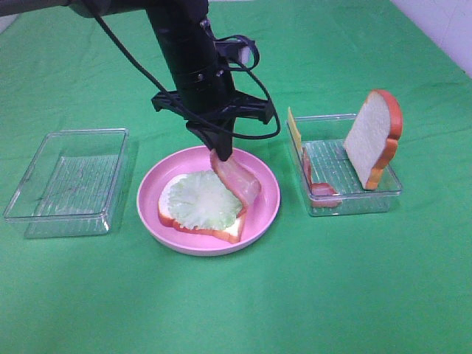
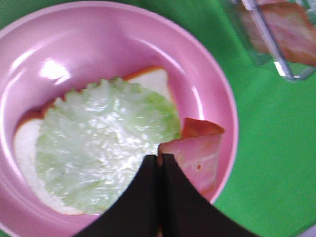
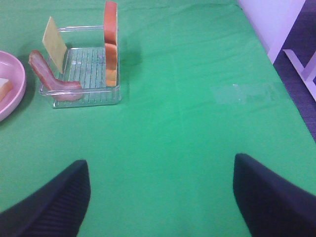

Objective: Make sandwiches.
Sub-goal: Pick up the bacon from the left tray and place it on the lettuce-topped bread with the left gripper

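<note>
A wide green cloth covers the table. On it sit an empty clear plastic tray on the left, a fuller clear plastic tray on the right, and a round pink plate between them. On the plate lies a white toy bread slice with orange-brown crust, and a pale green lettuce leaf lies flat on top. The black left gripper hangs over the plate with its jaws pinched tight on the top end of a floppy reddish-pink bacon strip. The strip's low end droops at the edge of the lettuce, on the side toward the fuller tray. The black right gripper sits wide open over bare cloth and holds nothing. In the fuller tray an upright white bread slice stands on its edge, with a second bacon strip and a thin yellow cheese square. If the bacon is let go here, I think it could flop off the lettuce onto the plate, because so little of it is over the bread. It might also cling to the jaws, or drag the lettuce sideways
</note>
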Controlling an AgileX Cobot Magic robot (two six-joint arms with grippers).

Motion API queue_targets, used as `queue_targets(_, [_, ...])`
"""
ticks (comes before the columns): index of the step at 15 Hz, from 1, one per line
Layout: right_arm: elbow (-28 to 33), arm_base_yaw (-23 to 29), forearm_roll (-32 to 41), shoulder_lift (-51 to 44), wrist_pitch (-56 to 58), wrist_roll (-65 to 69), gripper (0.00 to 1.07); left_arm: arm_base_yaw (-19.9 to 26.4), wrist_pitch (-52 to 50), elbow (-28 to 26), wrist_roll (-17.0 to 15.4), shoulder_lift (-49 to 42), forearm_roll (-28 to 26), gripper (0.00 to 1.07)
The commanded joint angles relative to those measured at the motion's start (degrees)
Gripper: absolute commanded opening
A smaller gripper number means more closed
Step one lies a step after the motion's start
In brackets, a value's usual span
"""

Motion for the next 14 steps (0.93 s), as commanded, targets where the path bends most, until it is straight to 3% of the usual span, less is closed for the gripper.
queue_targets(1, [0.17,-0.17,-0.17,-0.74,-0.74,0.57,0.76,0.06,2.01,0.4,-5.04,0.06,8.02,0.0])
queue_targets(8, [0.17,-0.17,-0.17,-0.74,-0.74,0.57,0.76,0.06,3.32,0.4,-5.56,1.43,10.6,0.0])
queue_targets(9, [0.17,-0.17,-0.17,-0.74,-0.74,0.57,0.76,0.06,3.15,0.4,-5.39,1.43,10.6,0.07])
queue_targets(12, [0.17,-0.17,-0.17,-0.74,-0.74,0.57,0.76,0.06,3.95,0.4,-4.7,1.09,10.66,0.57])
queue_targets(14, [0.17,-0.17,-0.17,-0.74,-0.74,0.57,0.76,0.06,4.07,-0.17,-3.21,0.52,11.52,0.78])
